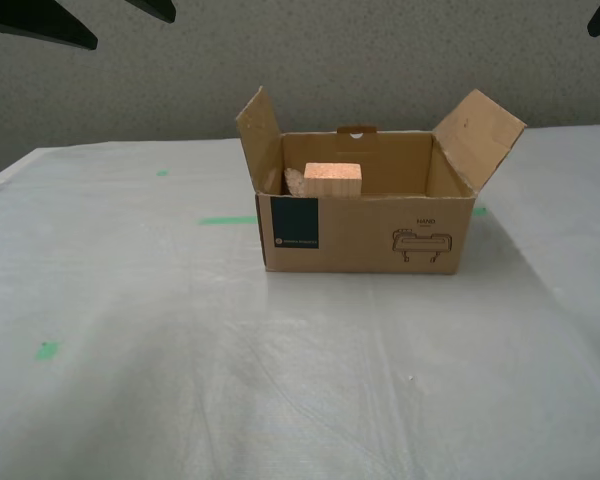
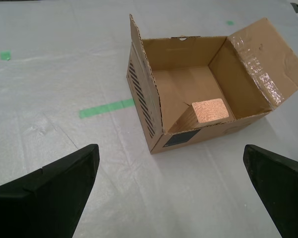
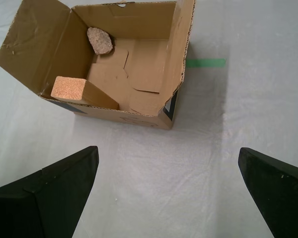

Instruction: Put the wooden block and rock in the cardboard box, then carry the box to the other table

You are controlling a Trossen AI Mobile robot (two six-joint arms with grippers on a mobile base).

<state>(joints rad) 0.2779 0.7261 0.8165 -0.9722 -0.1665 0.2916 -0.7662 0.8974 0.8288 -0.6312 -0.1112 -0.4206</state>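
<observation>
block (image 1: 332,180) leaned tilted inside box (image 1: 365,235), rock (image 3: 100,40) lay in there too, at the block's 9 o'clock in the exterior view | box sat on white table (image 1: 130,350), flaps up | my first gripper (image 3: 169,196) wide open, empty | my second gripper (image 2: 171,191) wide open, empty

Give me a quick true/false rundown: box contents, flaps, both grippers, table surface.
1. The wooden block and the rock are both inside the cardboard box. True.
2. The box's flaps are closed. False: they stand open.
3. My first gripper holds the box. False: it is open and clear of it.
4. My second gripper is open and empty. True.
5. Green tape marks lie on the white-sheeted table. True.
</observation>
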